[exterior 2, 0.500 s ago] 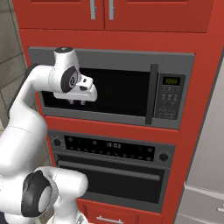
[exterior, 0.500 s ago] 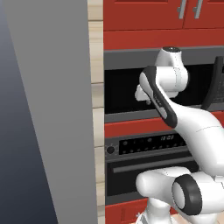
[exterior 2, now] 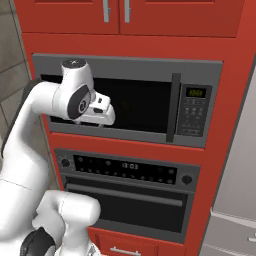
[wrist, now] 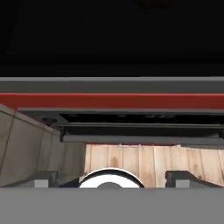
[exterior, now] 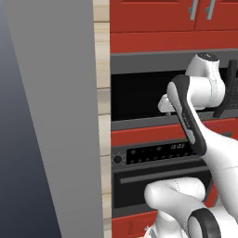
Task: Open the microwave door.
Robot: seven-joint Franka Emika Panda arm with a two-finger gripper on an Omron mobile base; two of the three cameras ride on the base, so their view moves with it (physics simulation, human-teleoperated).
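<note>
The microwave (exterior 2: 125,62) is a grey box set among red cabinets. Its door (exterior 2: 140,102) is shut, with dark glass and a black vertical bar handle (exterior 2: 175,107) beside the control panel (exterior 2: 195,110). My gripper (exterior 2: 98,124) hangs in front of the left half of the door glass, pointing down, well left of the handle. From the left base view the gripper (exterior: 163,110) sits low on the door (exterior: 135,97), and the handle (exterior: 231,86) lies right of it behind the arm. The hand view looks down the door glass (wrist: 112,35); both fingertips (wrist: 43,178) stand wide apart, open and holding nothing.
The black-fronted oven (exterior 2: 125,200) with a horizontal grey handle sits under the microwave, and also appears as the oven (wrist: 131,131) below the hand. A tall grey panel (exterior: 46,116) stands close on the left. Red upper cabinets (exterior 2: 75,15) are above, and a grey appliance (exterior 2: 235,200) is at right.
The hand has shifted a little to the right and down across the door glass, toward the handle. The door stays shut and the gripper stays open.
</note>
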